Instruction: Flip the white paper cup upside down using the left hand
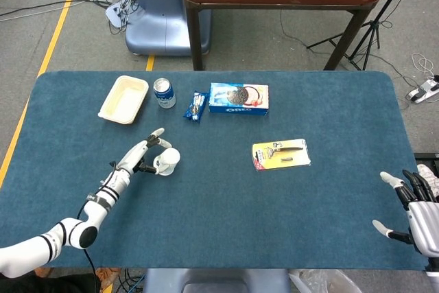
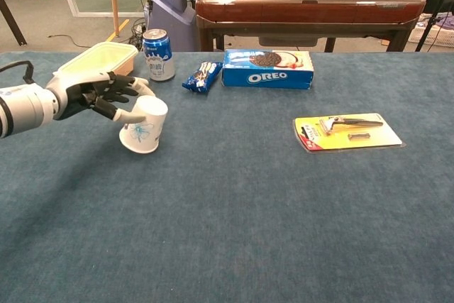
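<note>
now one white paper cup (image 2: pixel 144 125) — left hand (image 2: pixel 96 95) fingers (image 2: pixel 132 114) touching, one can (image 2: pixel 158 54).

My left robot hand (image 2: pixel 99 97) sits at left of the chest view, forearm reaching in from the frame's left edge, fingers spread rightward. My right robot hand (image 1: pixel 415 205) hovers at the head view's lower right, fingers splayed, holding nothing.

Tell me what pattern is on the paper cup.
White paper cup with a small light-blue line drawing on its side, touched by the left hand; clearest in the chest view.
</note>
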